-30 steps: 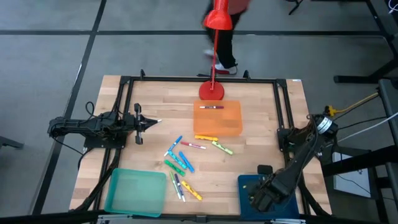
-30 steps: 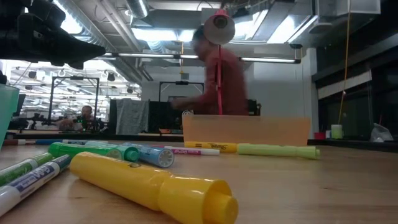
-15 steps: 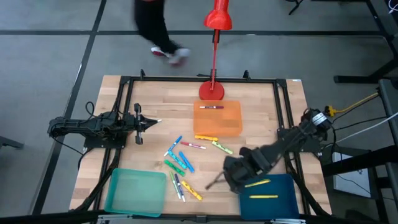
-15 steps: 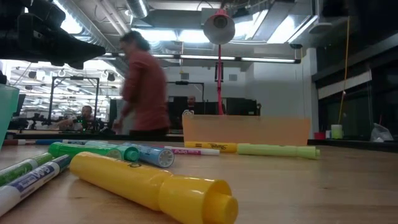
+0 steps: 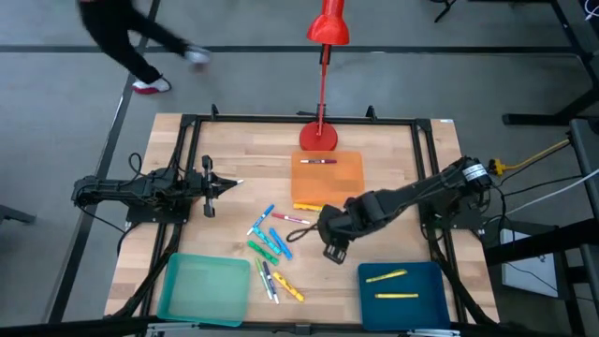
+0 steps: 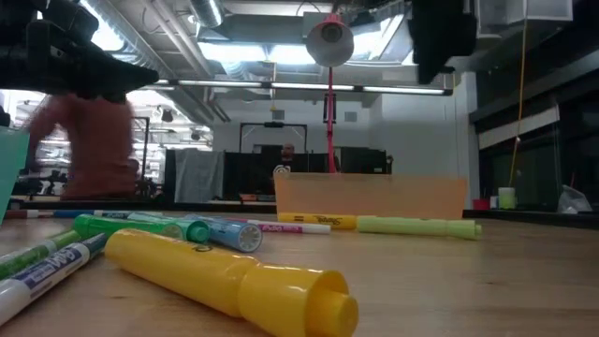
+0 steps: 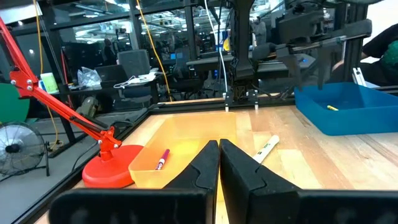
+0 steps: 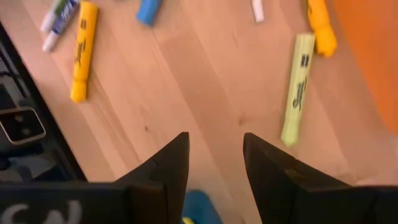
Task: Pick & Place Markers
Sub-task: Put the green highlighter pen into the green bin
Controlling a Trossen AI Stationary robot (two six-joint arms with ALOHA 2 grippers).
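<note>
1. The orange tray [image 5: 328, 178] is taken as landmark; it lies on the wooden table [image 5: 393, 150], just in front of the round base of the red lamp [image 5: 320, 137].
2. One white-bodied marker with red ends [image 5: 318, 161] is seen lying inside the orange tray, near the edge toward the lamp.
3. An orange-yellow marker [image 5: 310, 207] lies just beside the tray's near edge, and a pale yellow-green marker [image 8: 297, 89] lies close by it; dark print runs along both barrels, but it cannot be read.
4. The remaining markers [image 5: 271, 253] are scattered near the tray on its front-left side, between it and the teal tray [image 5: 203, 286].
5. A thick yellow marker [image 6: 225, 278] is seen closest in the low view; no wording on it can be made out.
6. Two yellow markers [image 5: 386, 285] are held in the blue tray [image 5: 404, 292], well apart from the orange tray, to its front-right.
7. The right gripper [image 5: 334, 251] is found just in front of the orange tray, above the table; its fingers are spread apart and nothing is held.
8. The left gripper [image 5: 229, 184] is parked to the left of the orange tray, its fingers pressed together on nothing.
</note>
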